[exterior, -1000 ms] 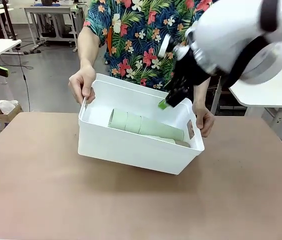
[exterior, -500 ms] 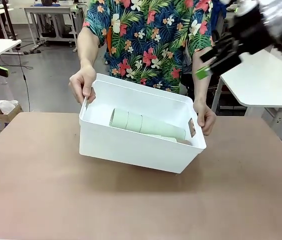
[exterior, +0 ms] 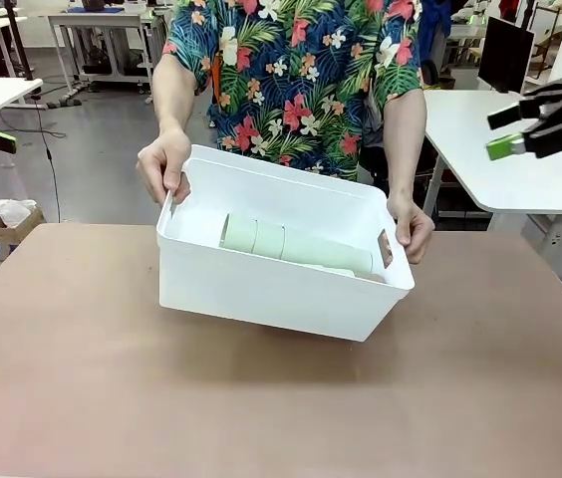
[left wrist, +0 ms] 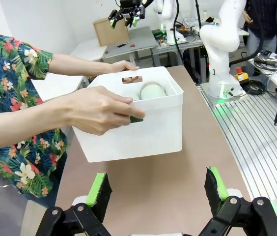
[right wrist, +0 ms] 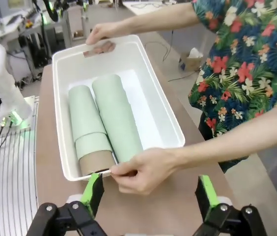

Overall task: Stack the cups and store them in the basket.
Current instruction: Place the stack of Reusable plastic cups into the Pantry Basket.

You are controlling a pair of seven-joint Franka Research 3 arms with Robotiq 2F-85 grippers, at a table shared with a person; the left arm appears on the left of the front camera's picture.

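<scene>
Glossy white plastic basket point(exterior: 261, 289); matt plastic cups point(right wrist: 110, 118)

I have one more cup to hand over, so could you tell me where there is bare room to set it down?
The brown table is bare on the robot's side of the basket and to both sides of it. Inside, a strip of white floor lies free beside the stacked cups. The basket's ends are crowded: the person's hands grip both handles.
</scene>
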